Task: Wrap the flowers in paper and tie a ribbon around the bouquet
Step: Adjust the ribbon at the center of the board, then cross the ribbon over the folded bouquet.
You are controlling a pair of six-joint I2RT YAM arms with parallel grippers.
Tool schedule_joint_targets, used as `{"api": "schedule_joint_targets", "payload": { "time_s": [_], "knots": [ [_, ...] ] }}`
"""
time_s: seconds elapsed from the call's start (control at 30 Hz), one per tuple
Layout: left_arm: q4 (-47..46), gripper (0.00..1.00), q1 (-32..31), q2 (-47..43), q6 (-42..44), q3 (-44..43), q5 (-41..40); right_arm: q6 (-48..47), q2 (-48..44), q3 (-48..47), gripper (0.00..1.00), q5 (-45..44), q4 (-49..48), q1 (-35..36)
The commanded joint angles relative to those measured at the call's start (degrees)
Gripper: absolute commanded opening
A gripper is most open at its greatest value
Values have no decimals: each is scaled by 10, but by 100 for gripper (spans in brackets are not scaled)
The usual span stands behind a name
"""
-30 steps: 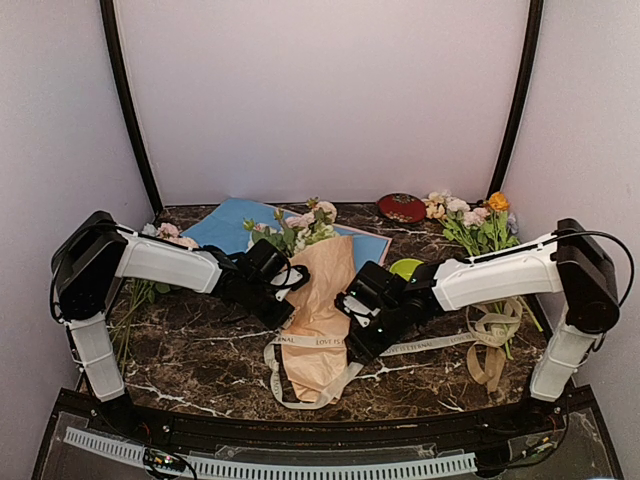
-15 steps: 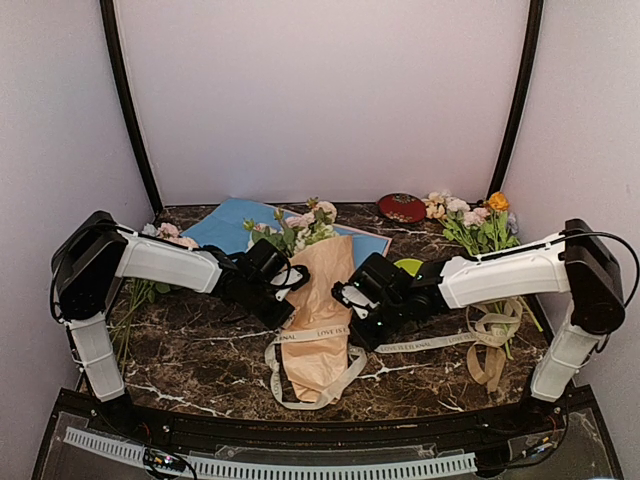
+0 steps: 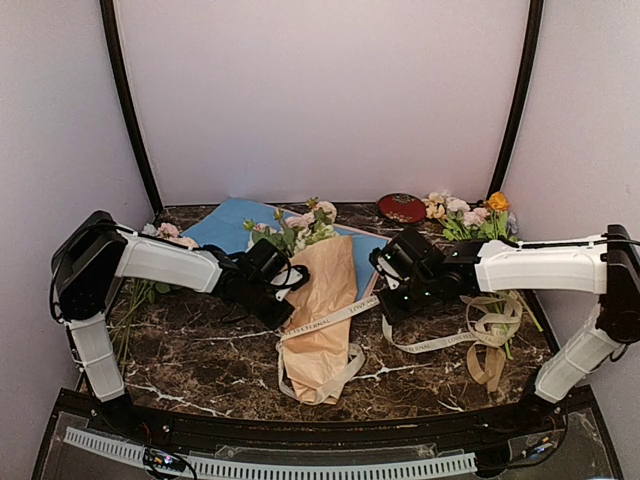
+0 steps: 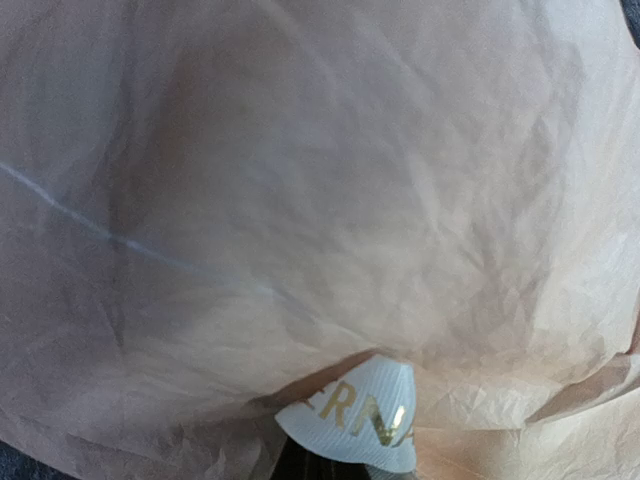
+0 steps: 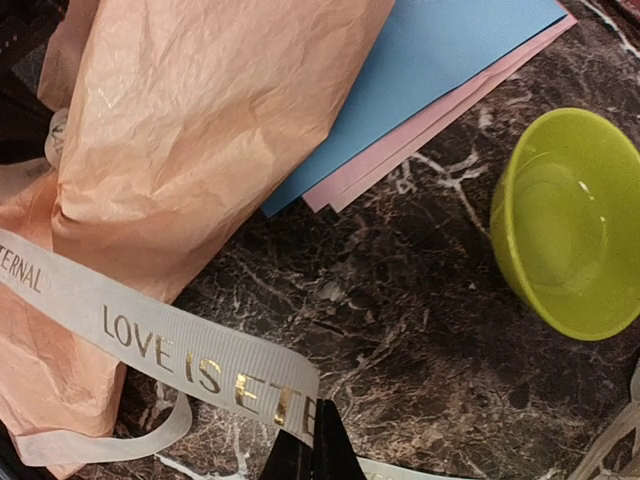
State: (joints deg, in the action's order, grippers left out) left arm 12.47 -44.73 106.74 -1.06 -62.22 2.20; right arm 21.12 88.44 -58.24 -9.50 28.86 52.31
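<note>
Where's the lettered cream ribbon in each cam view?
Top external: the long cream ribbon with printed lettering crosses the tan paper cone diagonally at centre, running up-right to the right claw.
Left wrist: only a curled bit shows, bottom centre, against the paper.
Right wrist: a band runs from the left edge to bottom centre, pinched in the claw.
Shared landmark: the tan paper cone.
</note>
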Motion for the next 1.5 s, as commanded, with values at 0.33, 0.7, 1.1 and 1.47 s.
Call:
{"api": "schedule_joint_targets", "payload": {
  "time_s": [0.33, 0.7, 1.1, 1.47],
  "knots": [
    [132, 0, 25, -65, 8, 12, -34, 26, -12, -89, 0, -89, 54, -55],
    [148, 0, 64, -122, 5, 40, -39, 10, -36, -114, 0, -39, 33, -99],
    [161, 0, 64, -197, -5, 60, -14, 32, 179, -165, 0, 141, -83, -4],
    [150, 0, 67, -390, -35, 83, -126, 14, 311, -324, 0, 159, -22, 17]
  ]
}}
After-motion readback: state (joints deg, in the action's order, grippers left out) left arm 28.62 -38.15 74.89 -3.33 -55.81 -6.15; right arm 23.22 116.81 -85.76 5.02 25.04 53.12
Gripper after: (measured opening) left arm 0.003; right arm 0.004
